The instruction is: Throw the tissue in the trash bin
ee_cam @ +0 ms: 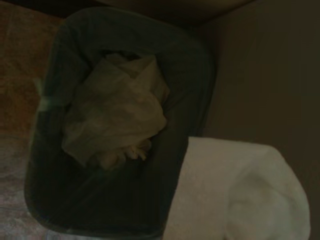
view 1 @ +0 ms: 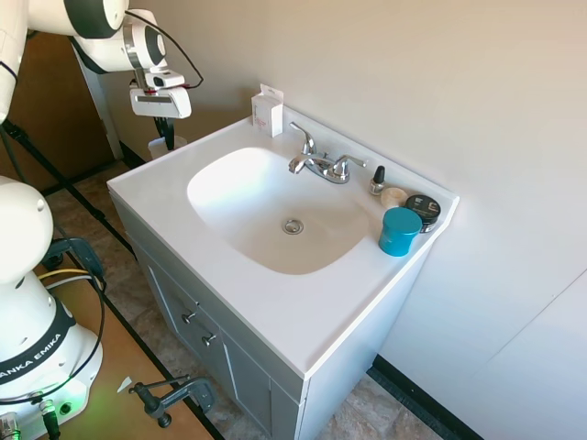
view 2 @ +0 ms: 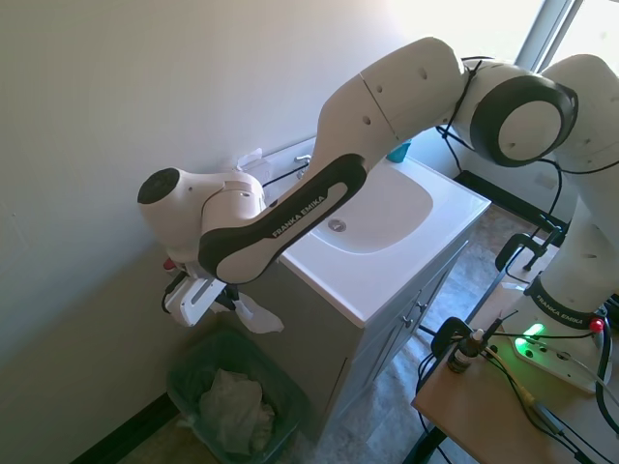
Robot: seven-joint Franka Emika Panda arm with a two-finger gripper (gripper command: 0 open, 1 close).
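Hanging from claw (view 2: 230,302): tissue (view 2: 257,315) | apparently pinched | above trash bin (view 2: 190,370)

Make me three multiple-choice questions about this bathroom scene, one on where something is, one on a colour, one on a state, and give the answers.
1. Where is the tissue?
A. In the sink
B. Held above the bin
C. On the floor by the wall

2. What colour is the jar at the sink's corner?
A. Teal blue
B. Red
C. Yellow

3. What is the state of the bin?
A. Empty
B. Tipped over
C. Upright with crumpled paper inside

Answers:
1. B, the second exterior view shows the tissue hanging from the gripper beside the vanity, over the bin.
2. A, the first exterior view shows a teal blue jar next to a black-lidded tin.
3. C, the crumpled paper lies in the upright bin in the wrist view.
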